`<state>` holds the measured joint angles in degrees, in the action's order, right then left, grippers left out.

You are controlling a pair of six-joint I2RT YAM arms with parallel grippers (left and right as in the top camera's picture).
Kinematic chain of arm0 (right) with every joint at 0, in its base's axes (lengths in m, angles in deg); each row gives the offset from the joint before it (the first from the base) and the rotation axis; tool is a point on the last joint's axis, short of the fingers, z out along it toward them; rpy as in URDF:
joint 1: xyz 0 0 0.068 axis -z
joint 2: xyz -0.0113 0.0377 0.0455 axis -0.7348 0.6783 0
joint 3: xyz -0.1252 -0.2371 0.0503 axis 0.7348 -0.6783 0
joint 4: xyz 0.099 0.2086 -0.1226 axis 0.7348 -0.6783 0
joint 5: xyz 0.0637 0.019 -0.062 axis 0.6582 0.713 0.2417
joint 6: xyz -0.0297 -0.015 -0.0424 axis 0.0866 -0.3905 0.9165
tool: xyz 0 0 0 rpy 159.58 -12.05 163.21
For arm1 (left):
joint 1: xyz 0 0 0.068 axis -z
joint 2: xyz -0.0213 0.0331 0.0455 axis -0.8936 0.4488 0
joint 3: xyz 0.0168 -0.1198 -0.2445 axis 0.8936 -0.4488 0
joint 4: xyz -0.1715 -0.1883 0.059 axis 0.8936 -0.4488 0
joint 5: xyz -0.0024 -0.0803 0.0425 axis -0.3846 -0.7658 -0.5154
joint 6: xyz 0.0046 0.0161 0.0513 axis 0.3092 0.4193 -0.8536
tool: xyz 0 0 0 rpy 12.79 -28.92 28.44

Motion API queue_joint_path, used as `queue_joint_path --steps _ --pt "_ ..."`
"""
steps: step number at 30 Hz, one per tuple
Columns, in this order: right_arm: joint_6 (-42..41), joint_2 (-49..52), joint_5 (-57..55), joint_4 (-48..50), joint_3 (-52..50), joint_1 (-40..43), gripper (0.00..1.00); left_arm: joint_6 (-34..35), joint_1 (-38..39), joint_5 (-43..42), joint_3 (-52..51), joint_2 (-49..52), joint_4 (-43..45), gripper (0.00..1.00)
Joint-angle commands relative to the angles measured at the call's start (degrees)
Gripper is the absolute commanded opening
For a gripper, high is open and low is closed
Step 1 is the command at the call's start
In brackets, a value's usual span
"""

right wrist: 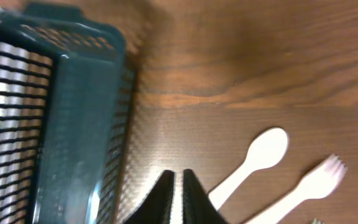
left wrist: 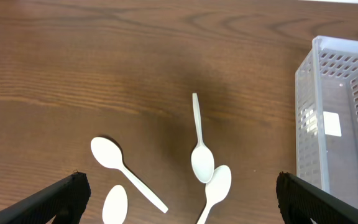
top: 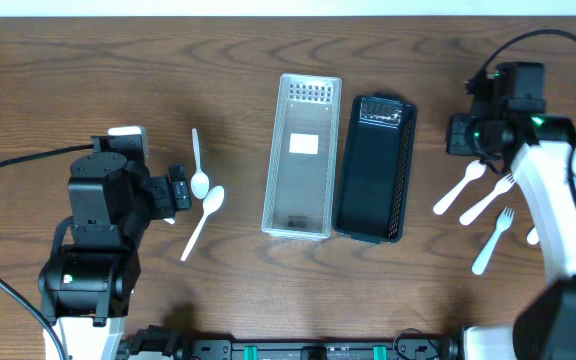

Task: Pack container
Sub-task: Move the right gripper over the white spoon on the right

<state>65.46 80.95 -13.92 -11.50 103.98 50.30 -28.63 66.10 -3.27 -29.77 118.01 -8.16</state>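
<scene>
A clear plastic basket (top: 303, 215) and a black basket (top: 373, 175) stand side by side mid-table, both empty. White spoons lie left of them: one (top: 197, 160) touching another (top: 202, 222). In the left wrist view there are several spoons (left wrist: 199, 146), (left wrist: 216, 190), (left wrist: 126, 174), and the clear basket (left wrist: 337, 124) at the right. My left gripper (top: 180, 192) (left wrist: 179, 208) is wide open above the spoons, holding nothing. My right gripper (top: 453, 140) (right wrist: 179, 186) is shut and empty, between the black basket (right wrist: 55, 124) and a white spoon (right wrist: 250, 165).
On the right lie a white spoon (top: 463, 187) and two white forks (top: 488, 200), (top: 493, 240); one fork (right wrist: 303, 186) shows in the right wrist view. A black cable (top: 8, 165) runs across the table's left side.
</scene>
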Motion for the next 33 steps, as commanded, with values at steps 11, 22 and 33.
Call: queue_joint_path --steps 11,22,33 --pt "2.84 14.38 7.65 5.73 0.96 -2.91 0.01 0.50 -0.20 0.79 1.07 0.00 -0.44 0.98" --pt "4.92 15.58 17.46 11.56 0.96 -7.21 0.02 0.50 -0.20 0.79 1.07 0.00 -0.46 0.98" --pt "-5.18 14.43 -1.42 6.60 1.51 -4.07 0.29 0.50 -0.20 0.79 1.07 0.00 -0.44 0.98"
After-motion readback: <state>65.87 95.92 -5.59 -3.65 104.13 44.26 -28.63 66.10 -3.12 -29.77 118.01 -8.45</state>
